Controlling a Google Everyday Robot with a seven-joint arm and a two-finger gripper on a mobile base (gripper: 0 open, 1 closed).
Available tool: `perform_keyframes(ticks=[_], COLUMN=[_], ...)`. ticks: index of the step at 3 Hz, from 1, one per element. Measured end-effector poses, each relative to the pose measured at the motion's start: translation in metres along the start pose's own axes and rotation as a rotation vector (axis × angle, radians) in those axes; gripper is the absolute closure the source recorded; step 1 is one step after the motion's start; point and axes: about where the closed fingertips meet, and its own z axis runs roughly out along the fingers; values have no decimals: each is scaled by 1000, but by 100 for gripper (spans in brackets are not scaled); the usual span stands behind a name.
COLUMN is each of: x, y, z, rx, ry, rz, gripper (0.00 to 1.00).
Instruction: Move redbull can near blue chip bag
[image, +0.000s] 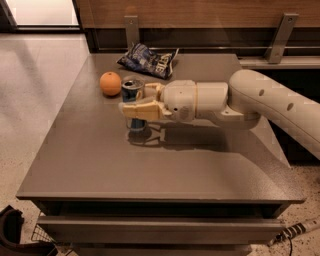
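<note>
gripper (134, 100) clasps redbull can (132, 86) (just beside orange (110, 83)).

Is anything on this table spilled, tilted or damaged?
Nothing stands out. The redbull can stands upright in the closed pincer, beside the orange; the blue chip bag lies crumpled near the far edge. No spill.

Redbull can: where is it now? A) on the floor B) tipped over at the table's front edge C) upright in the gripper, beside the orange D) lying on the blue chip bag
C: the redbull can stands upright with the gripper shut on it, next to the orange, short of the blue chip bag.
</note>
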Motion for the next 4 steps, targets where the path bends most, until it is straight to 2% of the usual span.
perform_keyframes(ticks=[1, 2, 3, 4], x=[-19, -30, -33, -29], y=[-59, -106, -145, -191], z=[-10, -25, -46, -77], rx=[46, 107, 196, 328], ry=[2, 18, 38, 46], rz=[29, 31, 26, 32], gripper=[100, 100, 100, 100])
